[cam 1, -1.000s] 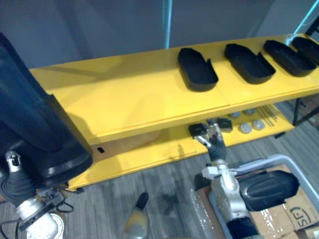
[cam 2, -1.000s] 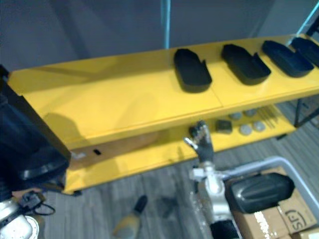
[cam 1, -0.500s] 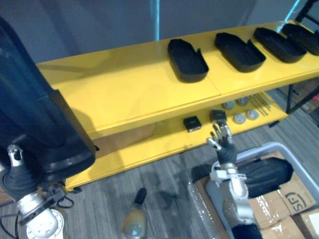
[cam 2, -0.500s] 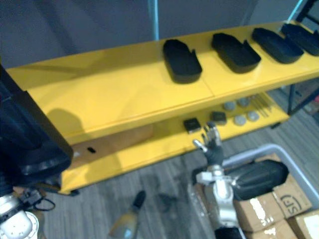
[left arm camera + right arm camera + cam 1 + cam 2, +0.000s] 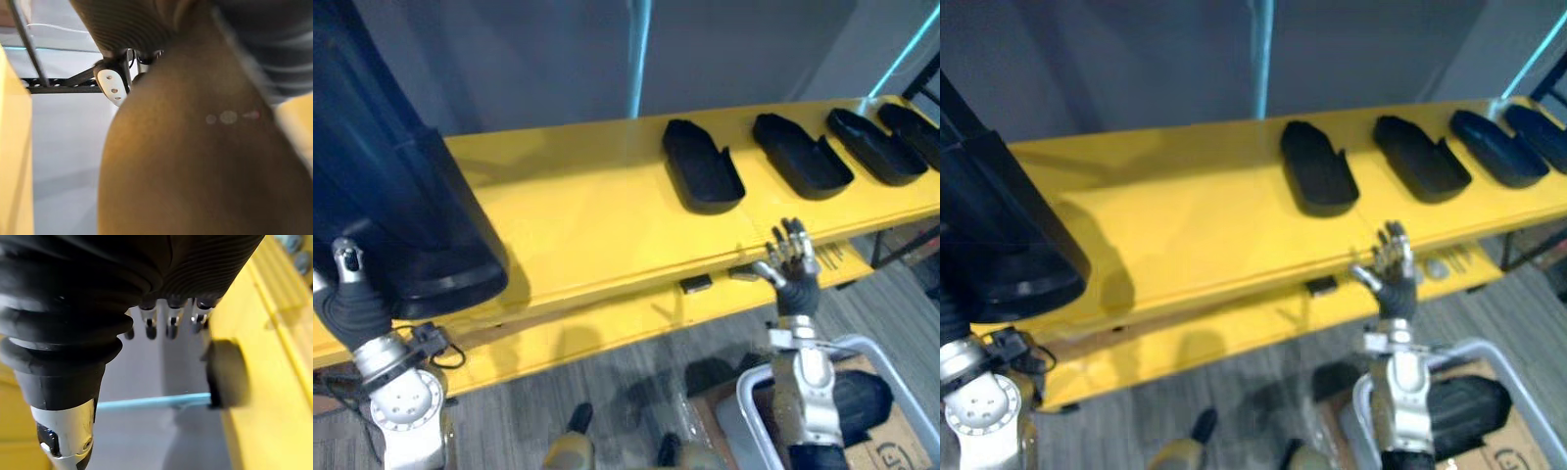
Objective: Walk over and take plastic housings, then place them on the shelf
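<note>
Where the view is blocked: the large black housing [image 5: 391, 186] looms at the left, over the left end of the yellow shelf [image 5: 578, 215]. The left hand [image 5: 352, 311] shows beneath it as a dark ribbed cover. Its fingers are behind the housing, but they grip it; I cannot tell whether the housing touches the shelf.
Left wrist view: a blurred dark-brown surface sits right against the lens, too close to make out.
Cut off: the fourth housing [image 5: 915, 125] runs out of the right edge. The grey discs [image 5: 1438, 266] on the lower tier are partly behind the right hand [image 5: 791, 259].
Right hand state: raised just in front of the shelf's front edge, fingers straight and spread, holding nothing.
Count of housings: four lie in a row on the right half of the top tier, each apart from the next. These are the first housing [image 5: 703, 168], second housing [image 5: 801, 154], third housing [image 5: 865, 147] and the fourth. With the large one at the left and the binned housing [image 5: 864, 399] at lower right, that makes six.
Count on the lower tier: two small dark blocks [image 5: 696, 284]; the number of discs is unclear.
Materials and shapes: the housings are matte black plastic, shallow elongated trays with rounded ends and a notched rim. The shelf is smooth, glossy yellow, in two tiers. The grey bin [image 5: 847, 345] has rounded corners, with cardboard [image 5: 906, 431] inside.
</note>
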You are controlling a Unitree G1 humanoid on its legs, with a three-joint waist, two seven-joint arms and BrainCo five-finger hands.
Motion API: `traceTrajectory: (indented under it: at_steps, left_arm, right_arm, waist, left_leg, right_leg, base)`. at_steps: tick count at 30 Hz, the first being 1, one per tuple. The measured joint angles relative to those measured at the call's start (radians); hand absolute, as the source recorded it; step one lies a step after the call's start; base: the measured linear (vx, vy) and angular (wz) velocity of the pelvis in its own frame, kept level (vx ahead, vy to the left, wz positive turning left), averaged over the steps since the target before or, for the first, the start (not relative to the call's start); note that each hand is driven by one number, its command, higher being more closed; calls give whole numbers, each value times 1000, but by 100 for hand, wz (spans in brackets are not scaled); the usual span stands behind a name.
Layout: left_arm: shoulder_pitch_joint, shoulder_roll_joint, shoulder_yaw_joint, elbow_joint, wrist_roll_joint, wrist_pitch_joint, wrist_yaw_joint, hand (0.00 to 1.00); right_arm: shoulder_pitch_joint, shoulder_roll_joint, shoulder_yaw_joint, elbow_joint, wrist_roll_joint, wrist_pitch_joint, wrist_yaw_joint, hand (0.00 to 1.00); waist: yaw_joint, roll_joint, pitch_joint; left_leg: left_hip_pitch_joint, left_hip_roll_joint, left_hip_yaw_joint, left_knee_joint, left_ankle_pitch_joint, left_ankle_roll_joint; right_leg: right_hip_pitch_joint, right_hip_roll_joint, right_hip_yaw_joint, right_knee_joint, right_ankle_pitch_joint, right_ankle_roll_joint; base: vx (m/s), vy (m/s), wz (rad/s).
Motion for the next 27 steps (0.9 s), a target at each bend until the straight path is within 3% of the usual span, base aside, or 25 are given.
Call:
traceTrajectory:
  at_steps: [2, 4, 7, 11, 15, 19, 22, 23, 25, 27]
  left_arm:
    - [-1, -1, -1, -25, 8, -1, -1, 100]
    - [-13, 0, -12, -57, 32, -5, 1, 100]
    - [-26, 0, -34, -60, 43, -5, 3, 100]
    - [-26, 3, -34, -60, 82, 1, 12, 100]
    - [-17, 7, -31, -56, 102, 35, 41, 100]
    - [52, 5, -9, -52, 97, 45, 39, 100]
    - [74, 3, 15, -31, 94, 37, -4, 100]
    - [79, 3, 16, -27, 88, 35, -12, 100]
    - [107, -6, 44, -21, 57, 33, -46, 100]
    - [127, -20, 75, -12, 44, 33, -64, 100]
  right_arm:
    - [-13, -14, -10, 0, 19, 0, 14, 0]
    - [-28, -14, -29, -1, 29, 0, 36, 0]
    - [-37, -13, -41, -6, 50, 0, 77, 0]
    - [-48, -12, -35, -36, 76, 4, 162, 0]
    - [-137, -12, 54, -42, 98, 5, 221, 0]
    - [-184, 0, 165, -22, 96, 7, 221, 0]
    - [-182, 6, 180, 27, 93, 11, 203, 0]
    - [-182, 5, 180, 41, 91, 12, 194, 0]
    - [-194, 11, 195, 84, 50, 13, 181, 0]
    - [-209, 25, 216, 112, 21, 13, 174, 0]
  waist:
    - [-5, 34, -21]
    - [-7, 38, -26]
    - [-15, 34, -35]
    - [-27, 9, -50]
    - [-21, 4, -59]
    - [19, 25, -97]
    - [21, 32, -100]
    - [25, 35, -103]
    - [69, 31, -103]
    - [86, 25, -102]
  left_leg:
    - [1, 19, 52, 2, -3, -4]
    - [12, 27, 82, -5, -3, -5]
    - [24, 32, 120, -16, -3, -5]
    - [36, 24, 127, -33, -3, -5]
    - [48, 11, 98, -39, -2, -5]
    - [49, -3, 69, -75, 12, 2]
    - [22, 29, 242, -61, 39, 31]
    - [19, 26, 236, -62, 54, 15]
    - [14, 7, 207, -77, 78, 13]
    - [15, -11, 205, -82, 80, 16]
  right_leg:
    - [39, 26, -8, -69, 25, -5]
    - [49, 35, -5, -88, 29, -8]
    - [56, 35, -4, -95, 29, -8]
    - [71, 27, -7, -114, 31, -3]
    - [113, 20, -45, -134, 33, 1]
    - [149, 10, -124, -144, 25, 6]
    - [204, -7, -252, -141, 19, 12]
    - [210, -8, -268, -139, 19, 12]
    - [210, -23, -285, -130, 15, 15]
    - [209, -42, -285, -116, 5, 14]
  base:
    - [159, -101, -1]
    - [108, -59, -2]
    - [66, -23, -7]
    - [43, 22, 0]
    - [6, 13, 20]
    - [29, 1, 56]
    - [44, 14, 122]
    - [44, 55, 108]
    - [46, 99, 56]
    - [39, 123, 21]
